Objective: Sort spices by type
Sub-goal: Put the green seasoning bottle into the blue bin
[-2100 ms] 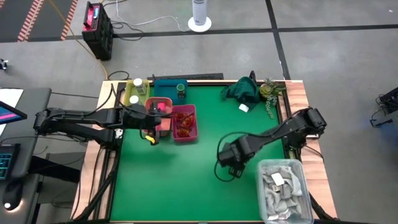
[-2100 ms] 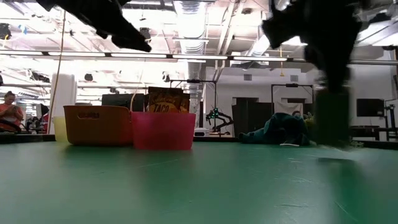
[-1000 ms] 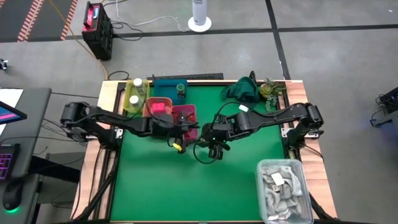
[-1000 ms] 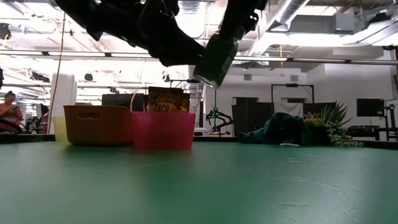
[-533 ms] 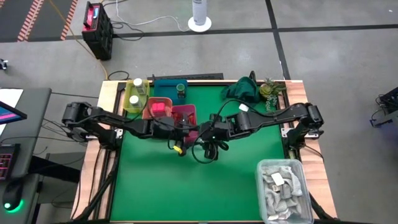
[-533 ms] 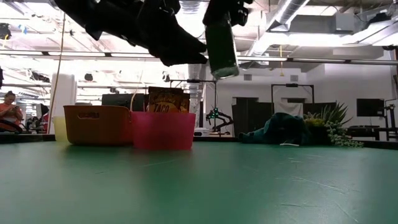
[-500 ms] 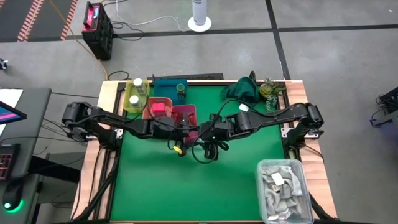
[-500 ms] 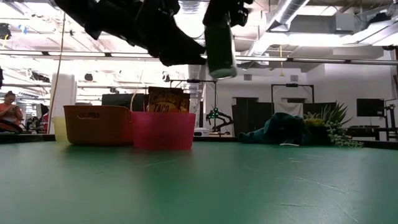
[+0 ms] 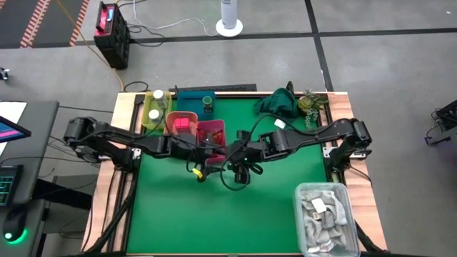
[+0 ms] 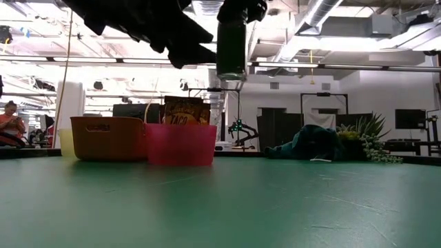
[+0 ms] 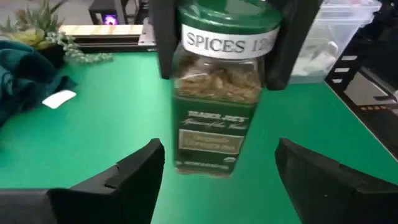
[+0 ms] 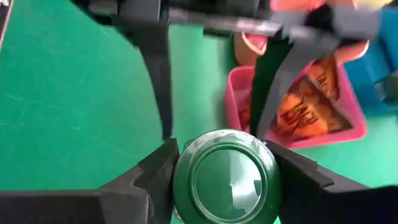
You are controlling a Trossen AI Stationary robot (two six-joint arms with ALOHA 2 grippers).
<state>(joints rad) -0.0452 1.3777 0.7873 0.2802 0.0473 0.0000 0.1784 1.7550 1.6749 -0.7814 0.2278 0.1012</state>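
A tiny green-topped jar (image 11: pixel 219 93) of brownish spice hangs in the air over the table's middle, also seen in the low view (image 10: pixel 231 41). My right gripper (image 12: pixel 225 180) is shut on its lid, above the jar (image 9: pixel 234 155). My left gripper (image 11: pixel 219 149) is open and level with the jar. Its fingers (image 12: pixel 163 87) stand on either side of the jar with green table showing in the gaps. The pink bin (image 9: pixel 211 135) of reddish-brown sachets lies just beyond. My right gripper pinches the jar's green lid (image 11: pixel 229 18) between its two fingers (image 11: pixel 163 37), one on each side of the rim. It comes from above, pointing down. The jar hangs upright below the fingers, lifted clear of the table.
Along the far left stand a yellow bin (image 9: pixel 156 107) with white-topped jars, an orange bin (image 9: pixel 182 123) with pink blocks and a teal bin (image 9: pixel 194 100) with a green-topped jar. A dark green cloth (image 9: pixel 280 103) and a plant lie far right. A clear tub (image 9: pixel 325 218) of grey cloths sits near right.
My right gripper has carried the jar up and a little toward the table's left. The jar, tilted a second ago, now hangs upright. My left arm has moved in toward the table's middle, its gripper still open beside the jar.
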